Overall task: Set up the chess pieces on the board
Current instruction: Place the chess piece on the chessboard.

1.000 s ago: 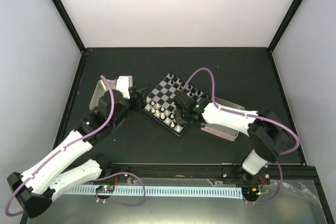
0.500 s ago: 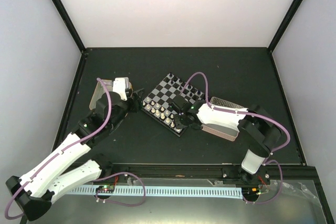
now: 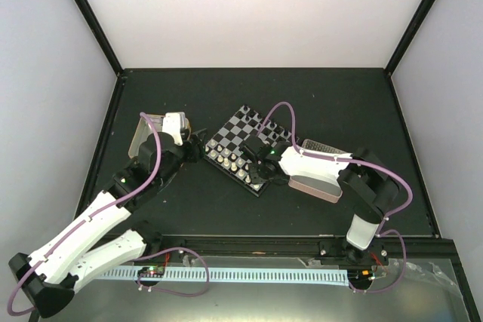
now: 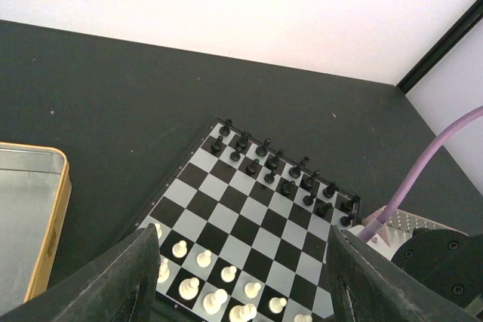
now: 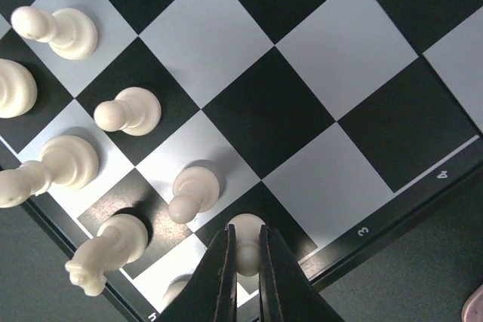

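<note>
Pinching a white piece [image 5: 246, 237] at the board's [image 5: 339, 28] rim, the right jaws crowd neighbouring pieces [image 5: 195, 190] (barely a gap); a crooked release could topple them. Left jaws gape empty.

The board [image 5: 355, 43] shows a smooth, satin printed face, its black checks softly catching light beside the pale grey ones. The cream-white chess pieces [image 5: 127, 111] are glossy moulded plastic with bright highlights, and the black pieces [image 4: 287, 186] shine likewise. Jaws of the right gripper [image 5: 243, 245] are matt dark plastic; those of the left gripper [image 4: 243, 262] are a faintly grainy black. The counter [image 4: 90, 96] is a matt charcoal sheet, lightly speckled. A tin [image 4: 60, 209] has a brushed bare-metal floor and a yellow lacquered rim. The arm shells [image 3: 90, 224] are smooth white plastic, and the cable [image 4: 423, 164] has a sleek purple sheath. The pink tray [image 3: 313, 188], seen small, may be matt plastic.
</note>
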Tool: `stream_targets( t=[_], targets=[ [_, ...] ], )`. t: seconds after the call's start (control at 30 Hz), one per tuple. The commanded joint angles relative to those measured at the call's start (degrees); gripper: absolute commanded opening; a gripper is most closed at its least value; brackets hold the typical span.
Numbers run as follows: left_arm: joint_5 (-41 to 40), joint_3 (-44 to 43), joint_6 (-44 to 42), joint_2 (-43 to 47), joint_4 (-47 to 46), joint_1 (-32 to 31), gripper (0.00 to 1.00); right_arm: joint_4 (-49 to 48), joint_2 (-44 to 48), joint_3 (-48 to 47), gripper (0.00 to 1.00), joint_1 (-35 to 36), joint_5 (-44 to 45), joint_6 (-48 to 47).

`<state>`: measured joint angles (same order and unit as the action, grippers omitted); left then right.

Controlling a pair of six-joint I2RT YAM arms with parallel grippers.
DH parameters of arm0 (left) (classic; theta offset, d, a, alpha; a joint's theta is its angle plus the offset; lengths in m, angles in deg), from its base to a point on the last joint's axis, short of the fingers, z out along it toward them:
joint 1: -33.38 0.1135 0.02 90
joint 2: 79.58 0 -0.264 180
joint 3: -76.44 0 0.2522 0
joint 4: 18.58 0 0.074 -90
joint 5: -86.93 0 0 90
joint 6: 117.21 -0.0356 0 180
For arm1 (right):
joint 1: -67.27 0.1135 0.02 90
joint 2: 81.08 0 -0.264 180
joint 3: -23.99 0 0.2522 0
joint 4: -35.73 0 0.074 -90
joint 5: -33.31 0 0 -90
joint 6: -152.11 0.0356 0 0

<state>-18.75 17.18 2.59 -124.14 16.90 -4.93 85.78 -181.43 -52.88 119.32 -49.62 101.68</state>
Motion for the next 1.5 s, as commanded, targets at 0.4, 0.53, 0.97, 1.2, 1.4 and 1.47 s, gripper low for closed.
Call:
stream_targets(
  t=[0.4,0.53,0.97,1.2,1.4,1.47],
  targets=[
    [-0.15,0.15,0.02,1.38,1.58,0.4,0.64,4.8,0.95,0.58,0.12,0.33,-0.03,1.71],
    [0.14,0.22,0.06,1.32,1.58,0.38,0.65,4.79,1.8,0.35,0.13,0.19,-0.03,1.74],
    [0.85,-0.66,-0.6,1.55,2.51,0.37,0.74,2.89,4.77,-2.48,0.27,-0.08,1.0,1.8],
    [3.83,-1.56,-1.75,1.6,2.77,0.4,0.93,1.03,9.71,0.63,0.27,-1.13,3.21,3.71],
    [3.74,-3.51,-3.34,2.08,6.25,0.34,0.99,-1.07,20.27,5.65,0.36,-2.44,8.96,5.64],
    [3.97,-3.77,-5.05,3.56,6.78,0.38,0.99,-1.43,26.03,7.7,0.4,-3.34,11.82,5.68]
  ],
)
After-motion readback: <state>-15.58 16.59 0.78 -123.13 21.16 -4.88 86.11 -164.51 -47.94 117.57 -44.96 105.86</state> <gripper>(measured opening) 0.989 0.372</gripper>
